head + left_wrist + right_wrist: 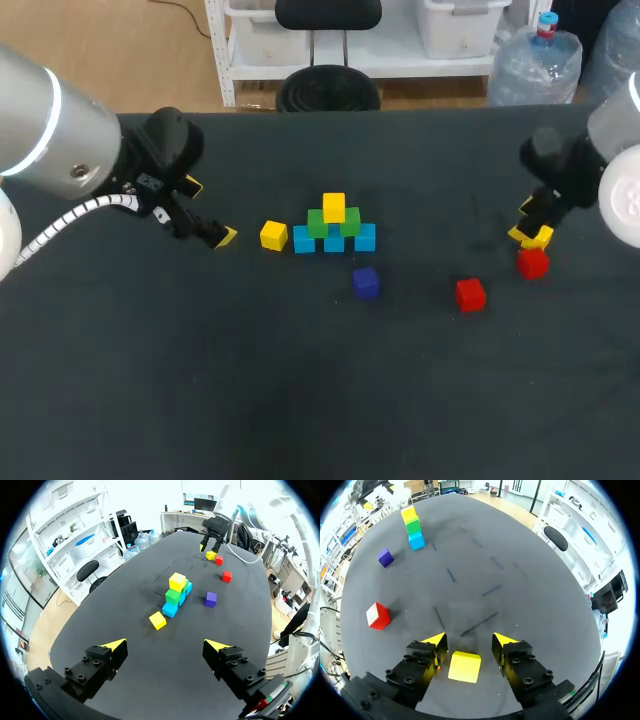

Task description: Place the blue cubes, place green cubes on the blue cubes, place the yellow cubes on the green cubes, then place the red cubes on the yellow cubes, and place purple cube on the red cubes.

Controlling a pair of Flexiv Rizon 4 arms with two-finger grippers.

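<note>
Spread open at the right hand (467, 640) around a yellow cube (464, 666), not gripping it; gaping empty at the left hand (165, 644), cube stack (175, 592) well ahead.

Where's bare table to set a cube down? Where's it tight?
Free: the wide near strip in front of the purple cube and nearer red cube; between the stack and right end effector. Tight: the stack's left, by the loose yellow cube.
</note>
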